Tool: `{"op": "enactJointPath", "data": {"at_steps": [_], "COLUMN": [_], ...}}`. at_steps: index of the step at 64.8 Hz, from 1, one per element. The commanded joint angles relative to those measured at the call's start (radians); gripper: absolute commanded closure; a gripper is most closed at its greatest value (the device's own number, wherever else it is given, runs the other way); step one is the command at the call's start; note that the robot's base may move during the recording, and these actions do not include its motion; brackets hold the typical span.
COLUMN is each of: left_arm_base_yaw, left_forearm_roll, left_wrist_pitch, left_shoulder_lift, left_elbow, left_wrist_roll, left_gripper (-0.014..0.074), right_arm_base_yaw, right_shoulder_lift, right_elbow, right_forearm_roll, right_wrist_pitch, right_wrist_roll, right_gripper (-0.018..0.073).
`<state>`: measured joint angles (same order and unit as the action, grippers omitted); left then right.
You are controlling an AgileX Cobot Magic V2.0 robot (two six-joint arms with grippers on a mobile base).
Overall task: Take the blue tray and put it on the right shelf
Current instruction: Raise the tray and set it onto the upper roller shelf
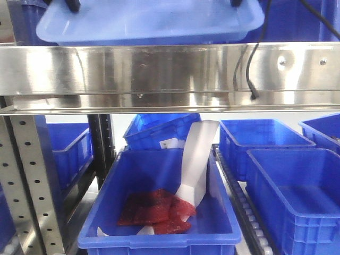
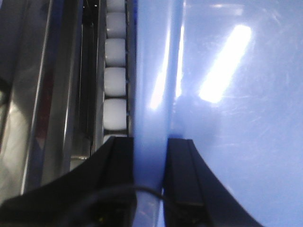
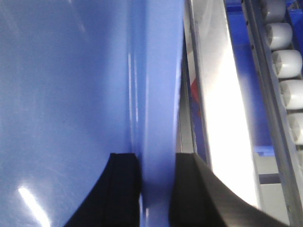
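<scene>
The blue tray (image 1: pixel 154 21) is a pale glossy tray at the top of the front view, just above the right shelf's shiny front rail (image 1: pixel 170 69). My left gripper (image 2: pixel 150 142) is shut on the tray's left rim (image 2: pixel 151 94), one black finger on each side. My right gripper (image 3: pixel 157 158) is shut on the right rim (image 3: pixel 158 94) the same way. In the front view only the dark tips of the left gripper (image 1: pixel 69 4) and right gripper (image 1: pixel 236 2) show at the tray's top edge. White shelf rollers (image 2: pixel 115 85) lie beside the tray.
Below the rail stand several deep dark-blue bins; the nearest bin (image 1: pixel 159 234) holds red packets (image 1: pixel 156 210) and a white bag (image 1: pixel 197 159). A perforated upright (image 1: pixel 26 186) rises at the left. A black cable (image 1: pixel 254 64) hangs over the rail at the right.
</scene>
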<state>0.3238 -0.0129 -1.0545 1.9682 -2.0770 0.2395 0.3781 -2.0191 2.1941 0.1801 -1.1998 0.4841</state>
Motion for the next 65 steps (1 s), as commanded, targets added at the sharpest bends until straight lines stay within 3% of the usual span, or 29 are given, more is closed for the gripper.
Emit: {"op": "enactJointPath", "data": {"at_steps": [1,18,23,27,31,34,51,65], "left_arm_base_yaw": [0.027,0.027,0.027,0.027,0.026,0.022,-0.040,-0.051], "left_forearm_roll": [0.105,0.100,0.097,0.097,0.075,0.051,0.041,0.047], "left_wrist_pitch": [0.126,0.076,0.055,0.050,0.050,0.044,-0.006,-0.007], "left_shoulder_lift": [-0.047,-0.033,-0.028,-0.028,-0.028,-0.028,-0.028,-0.028], "left_elbow": [-0.043,-0.043,-0.043,-0.043,-0.043,-0.043,-0.043,-0.043], "left_wrist_roll": [0.012,0.012,0.012,0.012,0.012,0.014,0.030,0.030], "left_gripper": [0.0580,0.0552,0.0455,0.0290,0.0188,0.0150,0.0142,0.0146], "right_arm_base_yaw": [0.017,0.017,0.017,0.017,0.016,0.015,-0.008,-0.010], "right_shoulder_lift": [0.044,0.035,0.035,0.035,0.035,0.035,0.035,0.035], "right_elbow": [0.046,0.046,0.046,0.046,0.046,0.046,0.046,0.046], "right_forearm_roll": [-0.105,-0.105,-0.105,-0.105,-0.085,-0.060,-0.022,-0.023], "right_wrist_pitch": [0.129,0.131,0.127,0.121,0.111,0.102,0.069,0.069], "right_wrist_roll": [-0.001,-0.001,-0.001,-0.001,-0.001,-0.001,-0.001,-0.001], "right_gripper": [0.0347,0.0336,0.0282,0.0163,0.0087,0.0055,0.0052,0.0055]}}
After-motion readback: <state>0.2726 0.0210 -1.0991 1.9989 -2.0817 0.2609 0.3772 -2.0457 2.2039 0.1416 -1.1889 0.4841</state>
